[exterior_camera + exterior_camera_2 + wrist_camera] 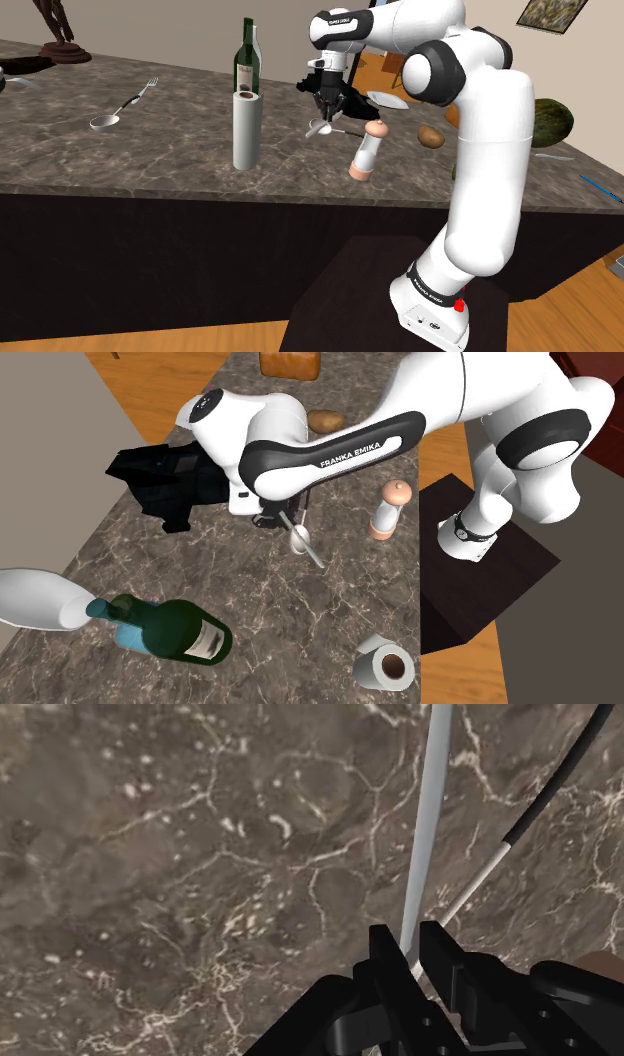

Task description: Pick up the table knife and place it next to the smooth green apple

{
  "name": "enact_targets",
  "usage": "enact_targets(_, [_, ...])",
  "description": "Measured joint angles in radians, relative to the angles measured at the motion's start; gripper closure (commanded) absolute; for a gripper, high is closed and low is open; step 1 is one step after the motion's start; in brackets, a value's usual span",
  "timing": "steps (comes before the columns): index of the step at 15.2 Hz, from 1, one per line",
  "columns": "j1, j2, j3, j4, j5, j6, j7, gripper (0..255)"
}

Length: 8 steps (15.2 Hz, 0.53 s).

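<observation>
The table knife [430, 804] is a long, slim silver-grey piece over the dark marbled counter [180, 854]. My black gripper [412, 942] is shut on one end of it, both fingers pressed against its sides, and the rest runs straight out ahead of the hand. In the shoulder view the gripper [325, 112] points down near the middle of the counter, with the knife [340, 130] just beneath it. Seen from above in the second exterior view, the knife [310, 550] juts out from under the hand [288, 517]. I cannot tell whether it still touches the counter.
A pepper mill [365, 150] stands close beside the gripper. A green bottle [245, 60] and a paper roll [247, 130] stand towards the shoulder view's left. A plate [388, 98], a brown potato [430, 135] and a dark melon [550, 120] lie behind the arm. A spoon [105, 121] lies far left.
</observation>
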Motion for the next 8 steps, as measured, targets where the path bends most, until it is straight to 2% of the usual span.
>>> enact_targets(8, [-0.009,-0.010,-0.004,0.095,-0.005,-0.102,0.007,255])
